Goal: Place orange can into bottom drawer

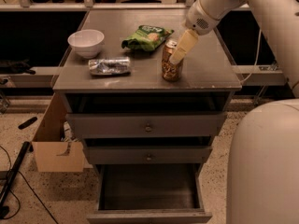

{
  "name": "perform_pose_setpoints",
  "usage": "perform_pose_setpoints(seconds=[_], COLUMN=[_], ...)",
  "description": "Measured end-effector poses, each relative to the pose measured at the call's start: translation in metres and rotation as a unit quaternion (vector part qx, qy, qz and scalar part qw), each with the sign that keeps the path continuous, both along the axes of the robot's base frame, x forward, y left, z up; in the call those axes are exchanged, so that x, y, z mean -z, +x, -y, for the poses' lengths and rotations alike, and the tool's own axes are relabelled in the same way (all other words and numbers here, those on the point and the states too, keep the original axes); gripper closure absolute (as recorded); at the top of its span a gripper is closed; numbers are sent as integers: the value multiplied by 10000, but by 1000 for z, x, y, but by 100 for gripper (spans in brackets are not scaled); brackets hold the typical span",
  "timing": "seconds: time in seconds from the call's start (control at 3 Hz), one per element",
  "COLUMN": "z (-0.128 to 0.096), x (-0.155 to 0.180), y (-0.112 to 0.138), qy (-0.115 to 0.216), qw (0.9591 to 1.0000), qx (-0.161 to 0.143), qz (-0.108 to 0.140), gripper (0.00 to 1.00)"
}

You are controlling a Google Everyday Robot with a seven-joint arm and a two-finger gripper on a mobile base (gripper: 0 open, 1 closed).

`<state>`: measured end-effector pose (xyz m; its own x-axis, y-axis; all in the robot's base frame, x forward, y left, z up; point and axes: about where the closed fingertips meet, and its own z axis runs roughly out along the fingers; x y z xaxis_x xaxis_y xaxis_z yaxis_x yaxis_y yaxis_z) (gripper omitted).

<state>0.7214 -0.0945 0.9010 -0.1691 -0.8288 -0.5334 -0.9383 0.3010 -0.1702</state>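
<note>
The orange can [171, 68] stands upright on the grey cabinet top [205, 73], near its front, right of centre. My gripper [180, 48] comes down from the upper right on the white arm [219, 3] and overlaps the can's top and right side. The bottom drawer [149, 189] is pulled open at the foot of the cabinet, and its dark interior shows nothing inside.
A white bowl [86, 42], a crushed silver can [110, 66] and a green chip bag [147, 37] share the cabinet top. The two knobbed drawers [147, 126] are slightly ajar. A cardboard box [56, 149] sits on the floor at left. My white body [266, 167] fills the lower right.
</note>
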Motion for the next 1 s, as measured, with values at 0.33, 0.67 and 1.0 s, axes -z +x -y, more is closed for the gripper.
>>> perform_pose_setpoints(seconds=[0.33, 0.67, 1.0], z=[0, 0, 0], x=[0, 0, 0], y=[0, 0, 0], qy=[0, 0, 0], qw=[10000, 10000, 10000], qx=[0, 0, 0], qz=[0, 0, -1], gripper=[15, 38, 61])
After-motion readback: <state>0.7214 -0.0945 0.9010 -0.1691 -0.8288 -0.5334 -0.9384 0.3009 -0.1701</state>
